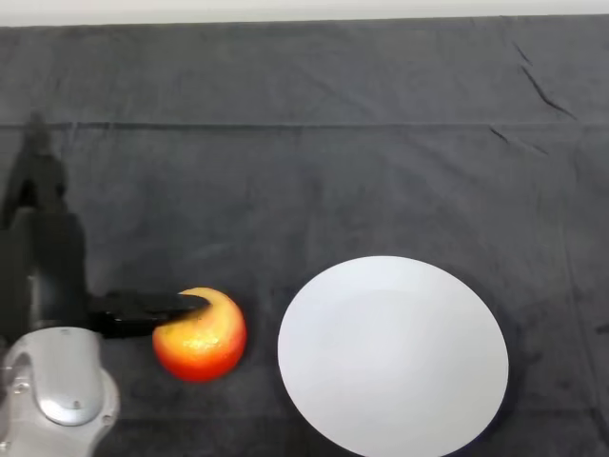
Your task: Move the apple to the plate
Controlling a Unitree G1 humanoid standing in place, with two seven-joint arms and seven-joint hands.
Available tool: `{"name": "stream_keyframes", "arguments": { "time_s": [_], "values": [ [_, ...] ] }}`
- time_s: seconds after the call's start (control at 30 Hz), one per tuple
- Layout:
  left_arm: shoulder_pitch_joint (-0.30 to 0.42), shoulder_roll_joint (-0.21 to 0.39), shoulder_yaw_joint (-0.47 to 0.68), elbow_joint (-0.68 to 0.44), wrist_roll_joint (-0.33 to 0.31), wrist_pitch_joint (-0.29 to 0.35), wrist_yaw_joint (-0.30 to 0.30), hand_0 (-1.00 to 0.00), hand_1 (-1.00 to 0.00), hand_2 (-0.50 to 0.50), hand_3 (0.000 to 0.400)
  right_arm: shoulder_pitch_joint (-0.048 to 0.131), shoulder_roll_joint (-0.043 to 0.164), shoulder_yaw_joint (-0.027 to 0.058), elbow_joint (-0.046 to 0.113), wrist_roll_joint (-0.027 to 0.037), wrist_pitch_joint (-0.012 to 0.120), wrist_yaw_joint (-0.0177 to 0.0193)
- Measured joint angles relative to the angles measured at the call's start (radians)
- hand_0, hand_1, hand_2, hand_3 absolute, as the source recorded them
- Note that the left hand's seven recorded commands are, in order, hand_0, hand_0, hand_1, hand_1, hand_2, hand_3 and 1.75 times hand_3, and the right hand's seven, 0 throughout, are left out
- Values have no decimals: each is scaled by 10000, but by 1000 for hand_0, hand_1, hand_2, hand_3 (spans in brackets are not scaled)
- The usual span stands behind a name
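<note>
A red and yellow apple (201, 339) rests on the dark cloth, just left of the white round plate (392, 354), with a narrow gap between them. My left hand (49, 259) is at the left of the apple. Its fingers (36, 171) point straight up the view, away from the fruit. The thumb (143, 310) sticks out to the right and its tip lies over the apple's upper left side. Nothing is curled round the apple. The plate holds nothing.
The dark cloth (314, 171) covers the whole table, with a fold line running across the far part. My silver-grey forearm (57, 390) fills the lower left corner.
</note>
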Motion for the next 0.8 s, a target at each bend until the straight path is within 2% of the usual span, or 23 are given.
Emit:
{"name": "stream_keyframes", "arguments": {
  "time_s": [0.17, 0.53, 0.8],
  "values": [
    [-291, -37, -511, 0, 124, 133, -172, 0, 0, 0, 0, 0, 0, 0, 0, 0, 0, 0],
    [-425, -22, -1031, 1, 125, 981, -1084, 0, 0, 0, 0, 0, 0, 0, 0, 0, 0, 0],
    [-418, 112, -1015, 74, 121, 1037, -1714, 0, 0, 0, 0, 0, 0, 0, 0, 0, 0, 0]
  ]
}}
